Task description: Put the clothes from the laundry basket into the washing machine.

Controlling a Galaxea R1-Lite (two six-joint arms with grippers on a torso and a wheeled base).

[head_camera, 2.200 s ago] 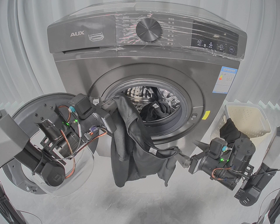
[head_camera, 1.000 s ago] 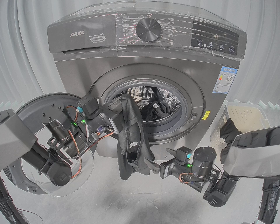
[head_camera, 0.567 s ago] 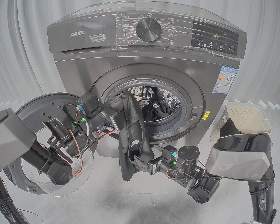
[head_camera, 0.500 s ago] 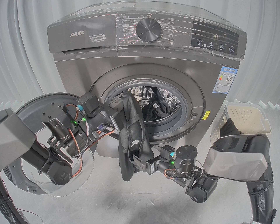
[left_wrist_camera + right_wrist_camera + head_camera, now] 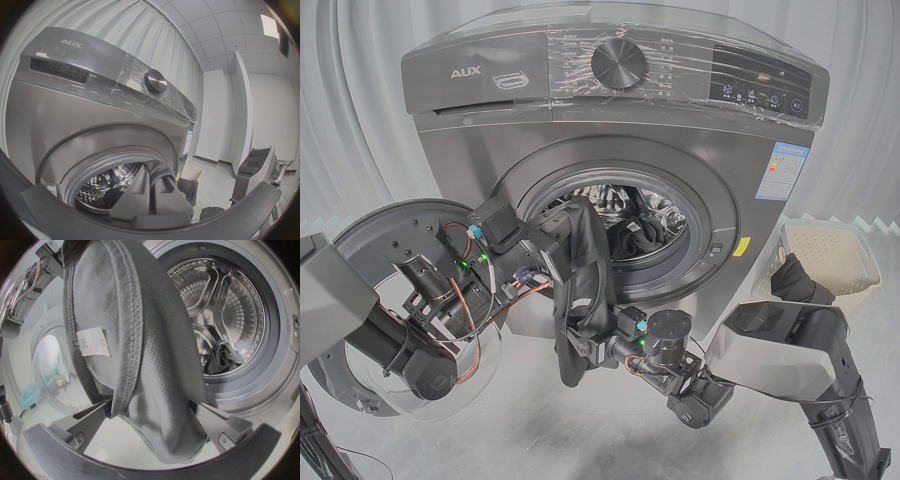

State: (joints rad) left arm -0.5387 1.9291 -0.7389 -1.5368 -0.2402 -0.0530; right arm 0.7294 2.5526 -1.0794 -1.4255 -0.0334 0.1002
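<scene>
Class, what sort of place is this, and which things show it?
Likely a staged laundry corner in a test room: a front-loading washing machine, a laundry basket beside it, and plain curtains behind.

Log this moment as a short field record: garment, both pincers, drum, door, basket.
garment: dark shirt hanging at the mouth of the washing machine, mostly outside it
left pincer: shut on the shirt's top edge, at the opening
right pincer: open, one finger on either side of the shirt's lower part
drum: holds one dark garment
door: swung open to the left
laundry basket: right of the machine, dark cloth draped over its rim
</scene>
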